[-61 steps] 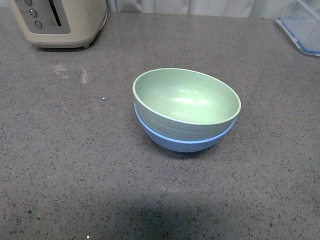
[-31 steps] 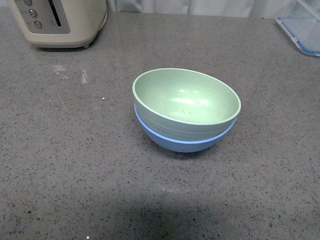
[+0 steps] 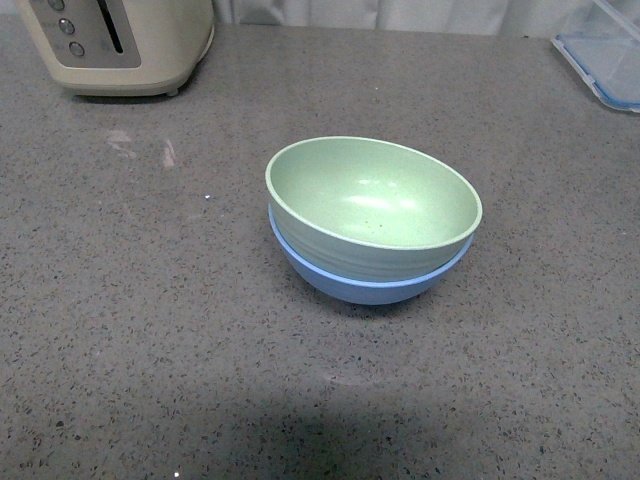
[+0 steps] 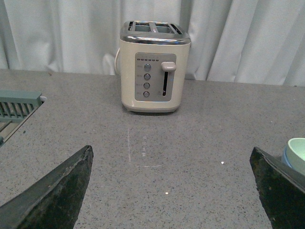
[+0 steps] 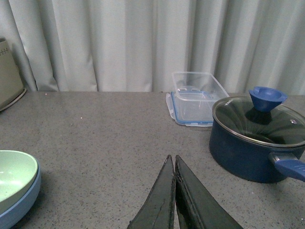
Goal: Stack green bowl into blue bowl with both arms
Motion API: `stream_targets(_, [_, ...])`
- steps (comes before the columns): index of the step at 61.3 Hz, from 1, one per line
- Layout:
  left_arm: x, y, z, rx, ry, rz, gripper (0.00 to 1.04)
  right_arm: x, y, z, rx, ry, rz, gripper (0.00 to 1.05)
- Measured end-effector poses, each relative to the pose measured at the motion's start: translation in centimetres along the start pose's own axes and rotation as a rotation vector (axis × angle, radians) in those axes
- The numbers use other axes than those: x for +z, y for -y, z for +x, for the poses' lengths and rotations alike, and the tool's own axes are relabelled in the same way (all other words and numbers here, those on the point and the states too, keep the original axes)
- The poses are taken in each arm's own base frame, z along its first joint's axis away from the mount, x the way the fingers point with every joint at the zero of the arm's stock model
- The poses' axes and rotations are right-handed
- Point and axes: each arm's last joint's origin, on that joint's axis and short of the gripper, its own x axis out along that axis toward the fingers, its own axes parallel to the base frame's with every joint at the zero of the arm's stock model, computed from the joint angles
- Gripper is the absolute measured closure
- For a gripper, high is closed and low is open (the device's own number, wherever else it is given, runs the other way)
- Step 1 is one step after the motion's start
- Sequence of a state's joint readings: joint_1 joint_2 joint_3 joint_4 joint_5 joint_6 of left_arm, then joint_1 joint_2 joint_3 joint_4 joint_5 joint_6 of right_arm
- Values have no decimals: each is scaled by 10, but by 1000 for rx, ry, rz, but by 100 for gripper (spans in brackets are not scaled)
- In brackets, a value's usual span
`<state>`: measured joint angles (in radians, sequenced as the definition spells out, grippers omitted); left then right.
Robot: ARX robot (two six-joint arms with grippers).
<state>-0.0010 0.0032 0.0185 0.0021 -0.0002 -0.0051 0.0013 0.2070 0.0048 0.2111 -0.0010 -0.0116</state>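
Note:
The pale green bowl sits nested inside the light blue bowl at the middle of the grey counter, tilted a little toward the right. Neither arm shows in the front view. In the left wrist view my left gripper is open, its two black fingers wide apart over bare counter, and the stacked bowls' edge shows beside one finger. In the right wrist view my right gripper is shut with nothing between its fingers, and the green bowl in the blue bowl lies off to one side.
A cream toaster stands at the back left of the counter, also facing the left wrist camera as the toaster. A clear lidded container sits at the back right. A dark blue pot with a glass lid stands near my right gripper.

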Motion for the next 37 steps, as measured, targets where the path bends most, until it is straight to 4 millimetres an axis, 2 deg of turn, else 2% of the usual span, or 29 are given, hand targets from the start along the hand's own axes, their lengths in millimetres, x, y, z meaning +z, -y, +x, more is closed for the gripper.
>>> stream_targets(29, [0,0,0,-1,0,0,6,-3,0,-13,1,-3,1,104])
stream_targets(31, [0,0,0,0,-1,0,6,-3,0,-13,1,-3,0,102])
stream_targets(37, [0,0,0,0,-1,0,6,-3,0,-13,1,-11,1,85])
